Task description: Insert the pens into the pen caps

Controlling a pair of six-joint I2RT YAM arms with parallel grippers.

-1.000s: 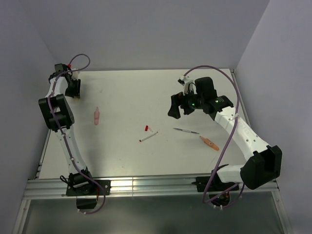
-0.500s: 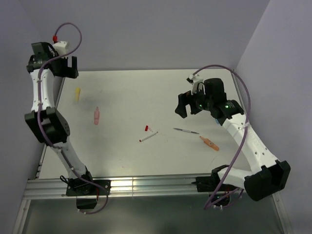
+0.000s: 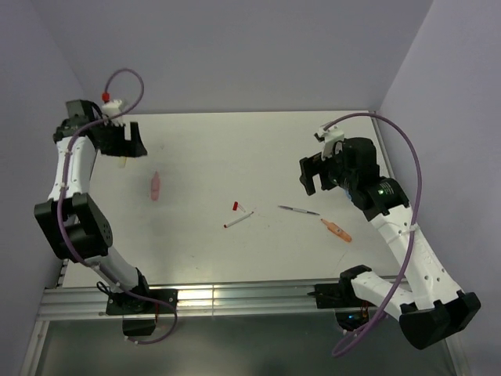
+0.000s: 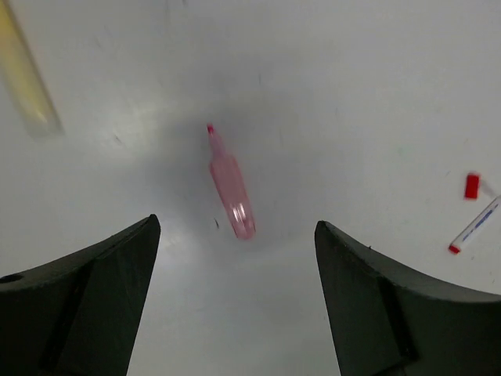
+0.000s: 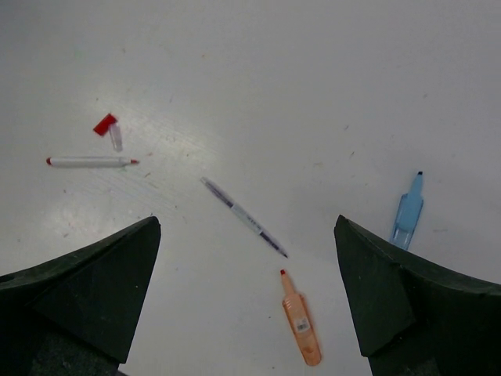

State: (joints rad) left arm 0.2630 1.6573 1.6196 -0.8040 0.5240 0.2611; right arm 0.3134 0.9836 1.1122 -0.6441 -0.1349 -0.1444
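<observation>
pink pen (image 4: 231,188) lying flat, red cap (image 4: 471,186) apart

The table top (image 3: 203,149) is reading plain white, no pattern. The pink pen (image 4: 231,186) is showing translucent pink, with a deeper red tip. The yellow pen (image 4: 27,78) is showing pale yellow, blurred. The pen cap (image 5: 104,124) is showing red, with a clear part beside it. The white pen (image 5: 88,161) is carrying red at both ends. The grey pen (image 5: 243,217) is grading from pale grey to dark violet. The orange pen (image 5: 300,326) is wearing a red tip and a small white label. The blue pen (image 5: 407,213) is showing light blue, with a dark tip. The left arm (image 3: 69,168) and right arm (image 3: 411,243) are showing white links and black joints; their cables (image 3: 421,188) are showing purple.
</observation>
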